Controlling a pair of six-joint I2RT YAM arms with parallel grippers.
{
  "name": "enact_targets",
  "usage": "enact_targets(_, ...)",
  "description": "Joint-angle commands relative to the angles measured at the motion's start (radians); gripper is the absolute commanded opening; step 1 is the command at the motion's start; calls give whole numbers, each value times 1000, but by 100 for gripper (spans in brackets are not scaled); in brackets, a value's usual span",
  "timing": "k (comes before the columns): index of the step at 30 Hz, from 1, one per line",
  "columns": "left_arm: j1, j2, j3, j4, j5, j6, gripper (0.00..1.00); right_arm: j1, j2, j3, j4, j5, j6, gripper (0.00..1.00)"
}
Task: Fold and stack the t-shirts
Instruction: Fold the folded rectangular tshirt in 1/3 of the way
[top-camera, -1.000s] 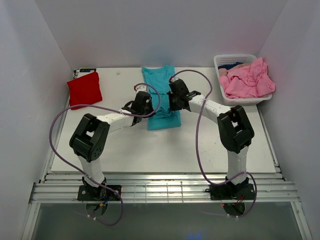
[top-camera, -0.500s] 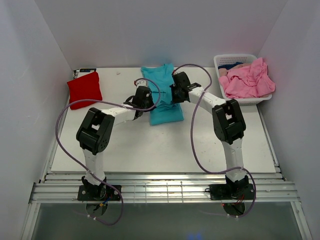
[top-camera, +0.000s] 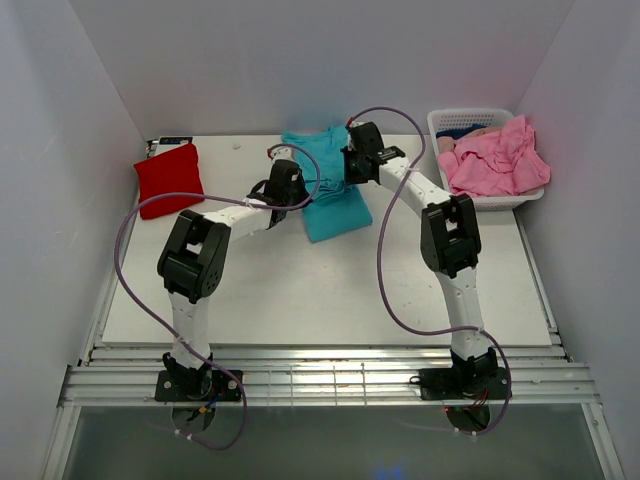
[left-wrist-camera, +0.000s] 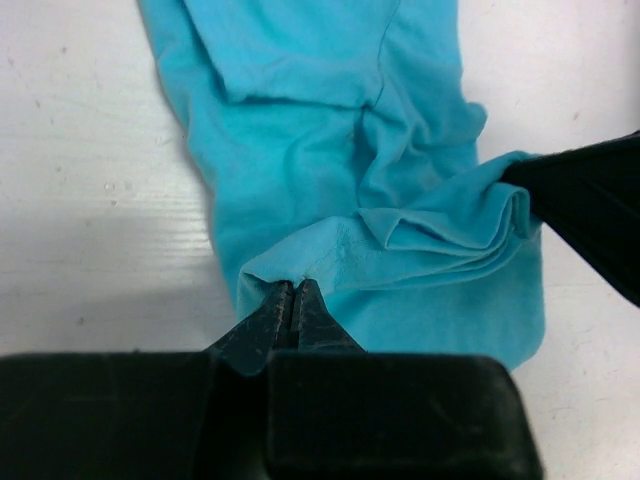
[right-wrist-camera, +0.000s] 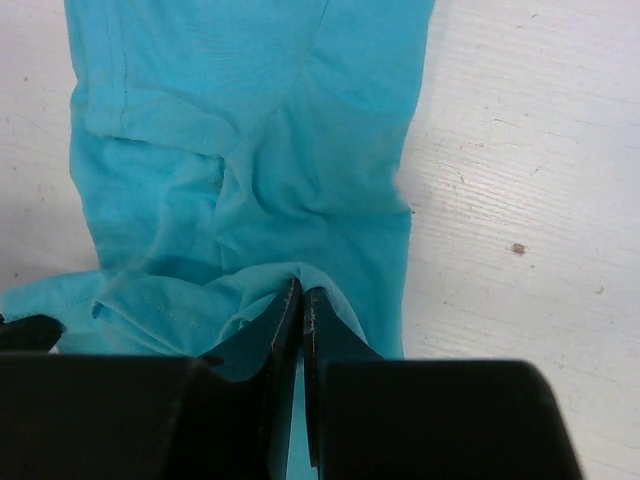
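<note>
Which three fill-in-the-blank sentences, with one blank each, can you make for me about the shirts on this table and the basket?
The left gripper and the right gripper each pinch the middle t-shirt, whose colour is ____.
The folded t-shirt at the far left is ____.
The white basket holds ____ shirts.
Missing words: teal; red; pink.

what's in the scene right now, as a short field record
teal t-shirt: centre, partly folded, bunched where gripped
left pincer: shut on the teal t-shirt's edge
right pincer: shut on the teal t-shirt's edge
red t-shirt: folded, far left
pink t-shirts: heaped in white basket, far right
</note>
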Motion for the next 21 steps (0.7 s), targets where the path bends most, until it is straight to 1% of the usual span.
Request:
enact_targets(1, 8, -11, 57, 10, 10, 14, 0, -16, 1, 53, -24, -13, -17, 8)
enact_targets(4, 6, 17, 95, -1, 10, 19, 0, -20, 8, 58, -19, -14, -20, 8)
enact_targets(10, 15, 89, 184, -37, 21, 26, 0, -37, 69, 128, -16, -42, -17, 8)
enact_targets(15, 20, 124, 206, -50, 15, 31, 0, -56, 106, 154, -1, -57, -19, 8)
enact_targets(17, 20, 135, 221, -91, 13, 34, 0, -60, 120, 145, 13, -89, -22, 8)
enact_targets(18, 20, 141, 220, -93, 11, 34, 0, -60, 123, 133, 18, -92, -27, 10)
enact_targets(19, 20, 140, 215, -91, 1, 32, 0, -60, 125, 118, 30, -94, -31, 14)
enact_targets(20, 20, 135, 198, -74, -8, 34, 0, -62, 122, 96, 74, -95, -36, 31)
enact_targets(21, 20, 123, 189, -64, -16, 39, 0, -62, 114, 75, 100, -91, -46, 39)
